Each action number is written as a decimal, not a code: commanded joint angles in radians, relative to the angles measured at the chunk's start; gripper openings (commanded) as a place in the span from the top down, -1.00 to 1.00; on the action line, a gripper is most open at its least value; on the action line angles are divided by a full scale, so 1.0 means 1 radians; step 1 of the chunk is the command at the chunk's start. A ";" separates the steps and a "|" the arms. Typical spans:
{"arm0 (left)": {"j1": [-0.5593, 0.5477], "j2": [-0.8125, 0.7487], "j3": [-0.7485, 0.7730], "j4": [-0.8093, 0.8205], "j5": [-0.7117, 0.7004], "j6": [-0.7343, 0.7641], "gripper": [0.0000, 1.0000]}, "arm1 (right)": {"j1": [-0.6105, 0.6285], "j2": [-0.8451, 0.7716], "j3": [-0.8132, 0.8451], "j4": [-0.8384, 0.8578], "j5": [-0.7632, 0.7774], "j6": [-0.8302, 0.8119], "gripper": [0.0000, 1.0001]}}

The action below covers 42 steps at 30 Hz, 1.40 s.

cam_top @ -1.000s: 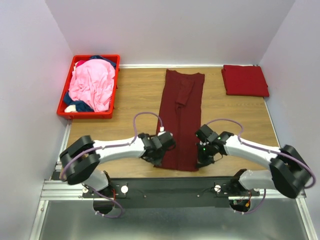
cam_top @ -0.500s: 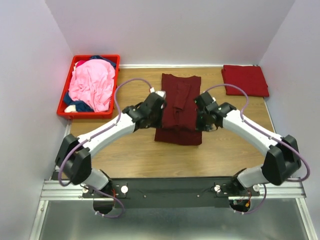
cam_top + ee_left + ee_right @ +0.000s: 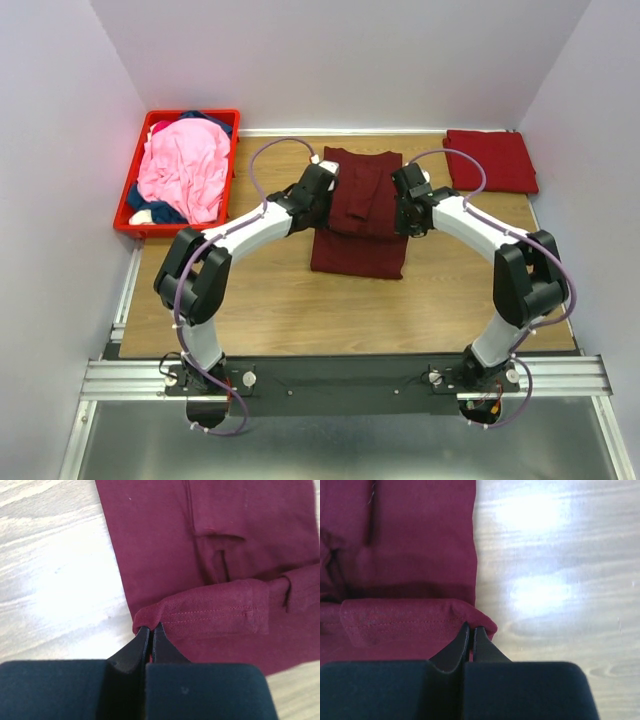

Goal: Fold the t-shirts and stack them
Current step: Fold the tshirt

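Observation:
A dark maroon t-shirt lies folded in a long strip at the table's middle, its near end doubled over toward the far end. My left gripper is shut on the hemmed corner at the shirt's left edge. My right gripper is shut on the hemmed corner at the right edge. Both hold the hem just above the lower layer of cloth. A folded red t-shirt lies at the far right. A pink t-shirt and a navy one are heaped in the crate.
A red plastic crate stands at the far left with the loose shirts. White walls close the table on three sides. Bare wood lies between the maroon shirt and the arm bases.
Both grippers have carried the maroon shirt's near hem from the table's front toward the far end, folding the strip over itself. The shirt's footprint is now shorter.

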 commanded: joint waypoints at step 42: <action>-0.058 -0.143 -0.206 0.113 0.028 -0.150 0.34 | 0.021 -0.011 -0.080 0.207 -0.145 -0.058 0.29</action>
